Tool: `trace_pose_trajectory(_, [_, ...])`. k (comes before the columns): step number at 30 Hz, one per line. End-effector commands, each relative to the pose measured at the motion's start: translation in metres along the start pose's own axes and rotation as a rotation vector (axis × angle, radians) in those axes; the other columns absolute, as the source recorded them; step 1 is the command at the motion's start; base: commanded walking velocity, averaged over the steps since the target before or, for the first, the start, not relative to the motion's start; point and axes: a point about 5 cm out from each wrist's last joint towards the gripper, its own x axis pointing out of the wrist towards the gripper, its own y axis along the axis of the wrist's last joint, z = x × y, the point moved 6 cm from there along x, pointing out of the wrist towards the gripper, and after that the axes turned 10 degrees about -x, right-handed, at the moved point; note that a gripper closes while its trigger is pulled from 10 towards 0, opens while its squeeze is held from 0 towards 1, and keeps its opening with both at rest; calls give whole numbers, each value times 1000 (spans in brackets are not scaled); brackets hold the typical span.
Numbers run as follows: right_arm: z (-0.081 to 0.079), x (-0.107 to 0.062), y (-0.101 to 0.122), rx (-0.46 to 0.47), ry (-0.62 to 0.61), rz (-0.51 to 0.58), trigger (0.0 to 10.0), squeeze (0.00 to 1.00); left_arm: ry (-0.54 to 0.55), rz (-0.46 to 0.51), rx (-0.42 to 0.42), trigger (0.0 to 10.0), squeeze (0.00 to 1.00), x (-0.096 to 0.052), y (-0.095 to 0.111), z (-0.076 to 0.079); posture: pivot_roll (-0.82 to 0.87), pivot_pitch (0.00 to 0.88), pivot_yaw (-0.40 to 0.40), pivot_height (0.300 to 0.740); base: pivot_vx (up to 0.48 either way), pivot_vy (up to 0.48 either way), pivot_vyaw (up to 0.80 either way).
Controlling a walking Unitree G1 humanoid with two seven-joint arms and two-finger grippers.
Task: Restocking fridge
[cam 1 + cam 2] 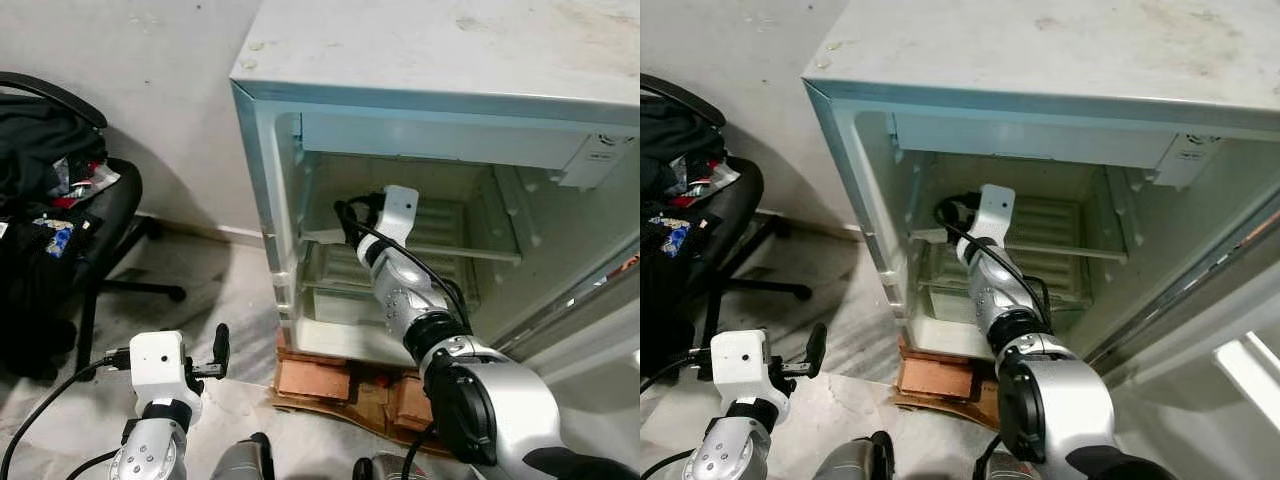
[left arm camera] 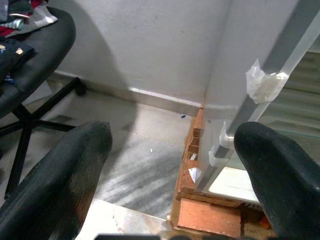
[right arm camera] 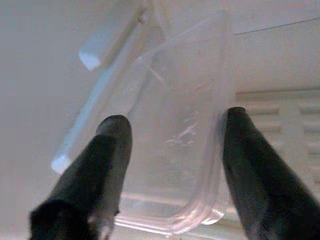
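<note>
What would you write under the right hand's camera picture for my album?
The right gripper, fingers open, reaches toward a clear plastic container inside the fridge.

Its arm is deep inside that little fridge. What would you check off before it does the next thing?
1. Fridge standing open: ok.
2. Right end effector inside, at the clear shelf: ok.
3. Fingers spread, with a clear plastic container between them: ok.
4. Container actually gripped: cannot tell; a finger is at its edge, but contact is unclear.
5. Left end effector open, holding nothing, low beside the fridge: ok.
6. Fridge base steady on its bricks: cannot tell.
</note>
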Motion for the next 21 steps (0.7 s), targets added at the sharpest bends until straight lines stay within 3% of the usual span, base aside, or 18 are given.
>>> trace_pose_trajectory(1, [0,-3,-10,-27,-1,-18,10000,1000,18,-27,17,10000,0,-1,-7,-5,122,202,21,740,0,0,0])
trace_pose_trajectory(10, [4,-5,-5,-108,11,30,10000,1000,7,-30,22,10000,0,1,-6,-5,118,196,29,740,0,0,0])
trace_pose_trajectory(21, [16,-9,13,-283,-7,138,10000,1000,-3,-26,37,10000,0,4,-6,-4,120,186,26,740,0,0,0])
